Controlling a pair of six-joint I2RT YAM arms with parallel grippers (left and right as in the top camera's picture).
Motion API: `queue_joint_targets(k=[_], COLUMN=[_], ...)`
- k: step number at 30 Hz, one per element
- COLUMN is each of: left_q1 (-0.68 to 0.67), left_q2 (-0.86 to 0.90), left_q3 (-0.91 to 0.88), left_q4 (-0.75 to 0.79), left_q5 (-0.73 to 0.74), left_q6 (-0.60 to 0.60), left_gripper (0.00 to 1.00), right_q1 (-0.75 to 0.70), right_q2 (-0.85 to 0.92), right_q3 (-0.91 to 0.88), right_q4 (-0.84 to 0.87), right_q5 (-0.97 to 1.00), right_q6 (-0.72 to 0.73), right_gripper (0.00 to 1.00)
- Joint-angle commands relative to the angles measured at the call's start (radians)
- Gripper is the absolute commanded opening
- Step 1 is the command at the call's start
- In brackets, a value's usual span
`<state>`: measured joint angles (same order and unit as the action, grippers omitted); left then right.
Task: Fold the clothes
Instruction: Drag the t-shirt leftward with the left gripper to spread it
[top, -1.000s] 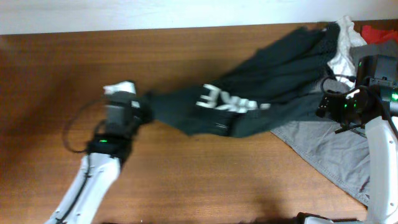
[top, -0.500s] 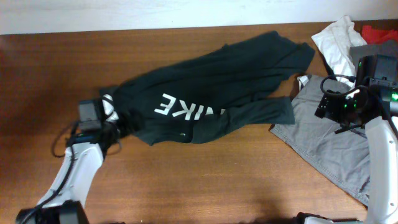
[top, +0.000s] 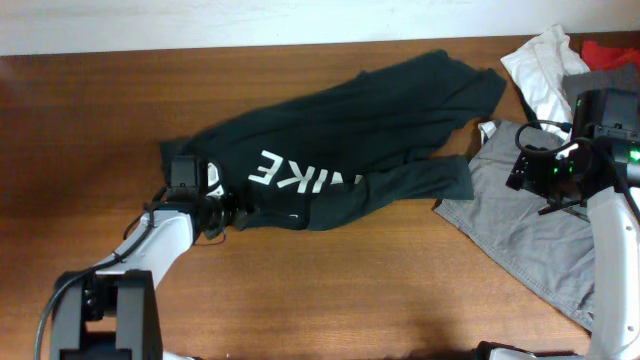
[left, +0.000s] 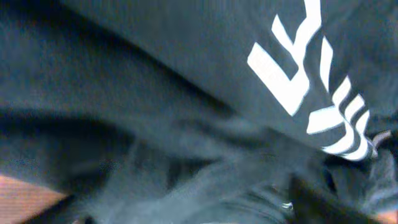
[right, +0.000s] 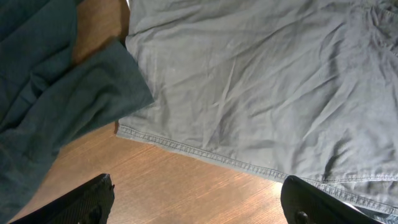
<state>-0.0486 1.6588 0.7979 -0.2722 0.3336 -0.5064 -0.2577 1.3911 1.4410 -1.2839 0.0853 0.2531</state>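
**Task item.** You have the black T-shirt (top: 350, 130) lying crumpled across the middle of the table (top: 80, 120). It runs on a slant from left of centre up toward the far right corner. The white NIKE lettering (top: 300, 178) faces up and sits toward the shirt's left, near side. One flap of the shirt reaches out to the right and ends on top of the grey garment's left edge.

**Left gripper (top: 222, 208).** It sits at the near-left edge of the shirt and is in contact with the cloth. The left wrist view is filled by dark fabric (left: 124, 74), with the lettering (left: 298, 68) at upper right and a sliver of wood (left: 25, 196) at lower left. This tool is spread and is not yet gripping the shirt.

**Right gripper (top: 530, 172).** It is positioned near the right edge, over the left side of the grey garment. In the right wrist view its fingertips (right: 87, 199) stand wide apart with nothing between them. Bare wood (right: 174, 186) and the garment's stitched hem (right: 261, 81) lie below, and the shirt flap (right: 56, 106) is to the left.

**Other items.** A white garment (top: 545, 65) is bunched at the far right corner. A red item (top: 610, 50) lies beyond it.
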Motion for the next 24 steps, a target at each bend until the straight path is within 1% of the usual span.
queue_joint_targets(k=[1,2,4,5,8,10,13,17,19,21,22,23,24], left_q1=[-0.004,-0.004,-0.003,-0.001,0.024,0.065,0.151,0.293,0.36,0.418,0.436,0.449,0.456], left_q2=[0.052,0.052,0.052,0.052,0.039,0.012,-0.053,-0.14,-0.151,-0.147,-0.146,-0.146,-0.146], left_q3=[-0.027,-0.027,-0.027,-0.027,-0.026,-0.021,0.012,0.108,0.172,0.241,0.264,0.278,0.286], left_q4=[0.011,0.014,0.011,0.007,-0.018,-0.041,-0.089,-0.115,-0.114,-0.115,-0.116,-0.116,-0.116], left_q5=[-0.045,-0.045,-0.046,-0.046,-0.047,-0.057,-0.127,-0.251,-0.259,-0.228,-0.201,-0.17,-0.127], left_q6=[-0.024,-0.024,-0.024,-0.024,-0.022,-0.008,0.046,0.124,0.131,0.131,0.131,0.131,0.131], left_gripper=[0.5,0.3,0.04,0.01,0.0,0.0,0.0,0.0,0.0,0.0,0.12,0.53,0.98], right_q1=[-0.005,-0.005,-0.005,-0.005,-0.005,-0.005,-0.005,-0.005,-0.005,-0.005,-0.005,-0.005,-0.005], right_q2=[-0.004,-0.004,-0.003,-0.004,-0.004,-0.004,-0.004,-0.003,-0.003,-0.003,-0.003,-0.003,-0.003], right_q3=[0.01,0.01,0.01,0.01,0.01,0.01,0.01,0.01,0.01,0.01,0.01,0.01,0.01], right_q4=[-0.003,-0.003,-0.003,-0.003,-0.003,-0.003,-0.001,0.001,0.001,0.001,0.001,0.001,0.001], right_q5=[0.002,0.002,0.002,0.002,0.002,0.002,0.002,0.002,0.002,0.002,0.002,0.002,0.002], right_q6=[-0.01,-0.01,-0.01,-0.01,-0.01,-0.01,-0.01,-0.01,-0.01,-0.01,-0.01,-0.01,-0.01], right_gripper=[0.9,0.9,0.9,0.9,0.9,0.9,0.9,0.9,0.9,0.9,0.9,0.9,0.9])
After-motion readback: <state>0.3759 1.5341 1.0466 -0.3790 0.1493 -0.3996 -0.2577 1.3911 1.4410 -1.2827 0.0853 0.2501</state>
